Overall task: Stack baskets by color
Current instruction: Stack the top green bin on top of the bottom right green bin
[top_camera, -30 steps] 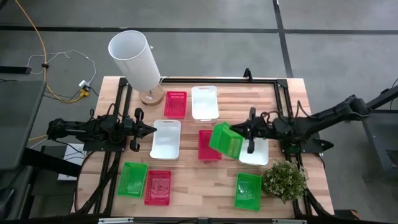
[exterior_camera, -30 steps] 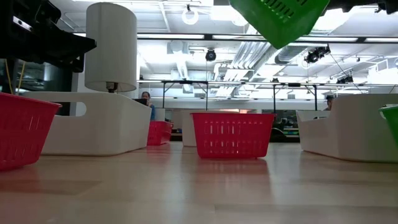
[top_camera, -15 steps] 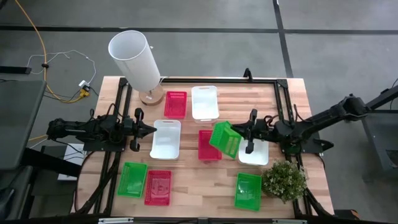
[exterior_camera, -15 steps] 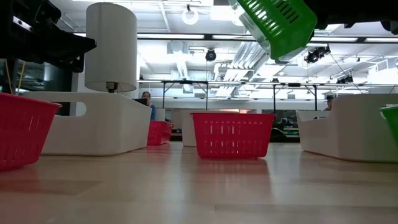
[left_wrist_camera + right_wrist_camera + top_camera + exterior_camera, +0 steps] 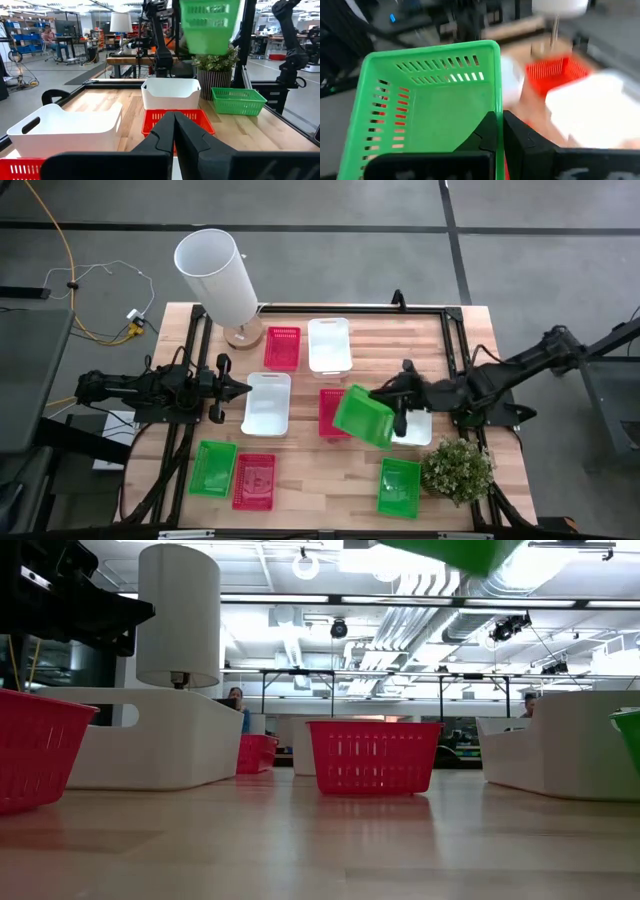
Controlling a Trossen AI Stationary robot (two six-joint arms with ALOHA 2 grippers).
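left end effector (image 5: 174, 131) closed | green basket (image 5: 205, 26) aloft | white basket (image 5: 170, 93) beyond

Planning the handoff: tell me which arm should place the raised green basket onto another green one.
Right. The right gripper is shut on the green basket, close to the green basket by the plant; the left gripper is shut, empty.

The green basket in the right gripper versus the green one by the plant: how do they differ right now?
The held green basket hangs tilted above the table, pinched at its rim by the shut right gripper; the green basket by the plant sits flat on the table, untouched. The held one hangs over the red basket; the other overlaps none. Both are bright green with slotted sides and look empty.
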